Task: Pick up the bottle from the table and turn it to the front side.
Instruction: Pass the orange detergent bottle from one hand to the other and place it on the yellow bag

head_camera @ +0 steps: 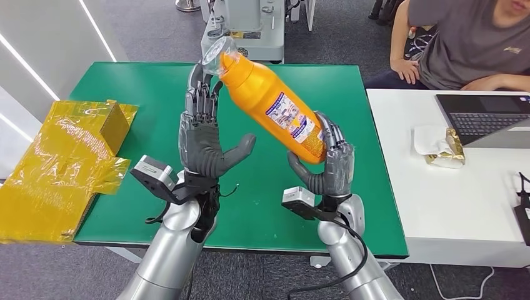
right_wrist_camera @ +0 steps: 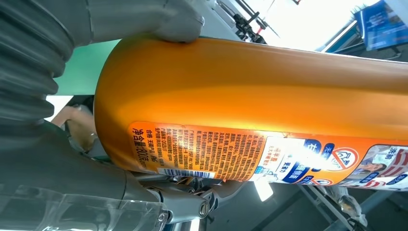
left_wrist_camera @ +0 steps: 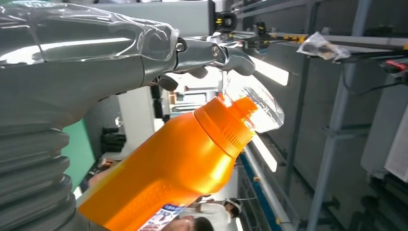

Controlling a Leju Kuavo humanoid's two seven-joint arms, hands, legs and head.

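Above a green table (head_camera: pixel 125 81), an orange bottle (head_camera: pixel 269 100) with a Chinese-print label reading 800 tilts in the air, its base grasped by the right hand (head_camera: pixel 328 165), while the left hand (head_camera: pixel 203 134), fingers spread, touches its clear cap (head_camera: pixel 215 53).

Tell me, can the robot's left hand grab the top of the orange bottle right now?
Probably yes. The left hand is open beside the orange bottle, fingertips right by its clear cap, with nothing between them. The right hand holds the bottom end.
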